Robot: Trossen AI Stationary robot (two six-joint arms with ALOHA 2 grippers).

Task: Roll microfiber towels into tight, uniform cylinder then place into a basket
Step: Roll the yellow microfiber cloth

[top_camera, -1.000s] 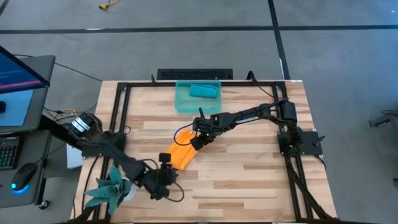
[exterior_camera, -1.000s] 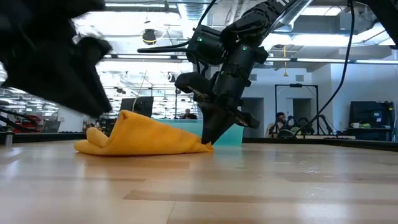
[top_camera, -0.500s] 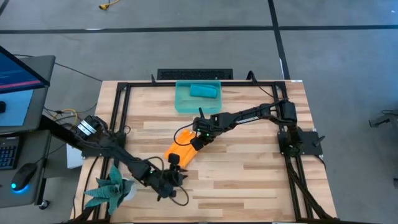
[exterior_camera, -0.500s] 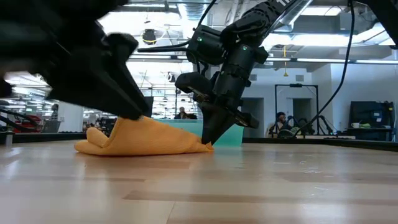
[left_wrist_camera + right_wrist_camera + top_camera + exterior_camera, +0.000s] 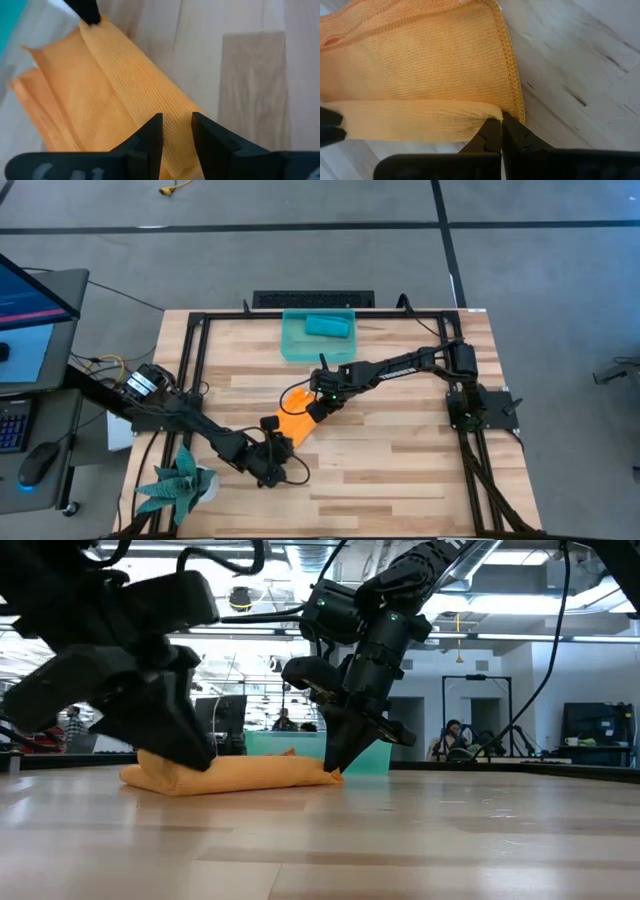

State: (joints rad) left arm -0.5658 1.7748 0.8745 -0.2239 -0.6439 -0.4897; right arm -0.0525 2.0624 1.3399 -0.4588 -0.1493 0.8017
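Note:
The orange towel [image 5: 292,422] lies folded into a long flat band on the table's middle, slanting from near left to far right. My right gripper [image 5: 313,413] is shut on its far right end. My left gripper [image 5: 277,443] stands on the towel's near left end [image 5: 160,778], its fingers a little apart [image 5: 176,120]. The teal-blue towel [image 5: 328,327] lies rolled inside the teal-green basket [image 5: 290,345] at the table's far edge. My left gripper presses down on the towel's near end with its two fingertips [image 5: 156,122], which stay slightly apart, slanting down from the near left. The top fold [image 5: 135,80] runs on away from the tips. The cloth lies flattened on the table beneath it [image 5: 185,768]. My right gripper pinches the end of the towel's folded-over strip, at the hemmed edge [image 5: 495,114], between its shut fingertips. The fingers slant steeply down from the table's right. The tips stand at table level [image 5: 330,768] and the cloth lies on the wood.
A green spiky plant [image 5: 178,480] stands at the near left corner, close to my left arm, on its near side. A black metal frame [image 5: 190,360] runs round the tabletop. Bare wood lies to the right and near side of the towel [image 5: 400,460].
My left gripper has moved toward the table's right and far side and come down onto the orange towel's near end. The towel's raised hump there has been pressed flat. The right gripper has kept still on the far end.

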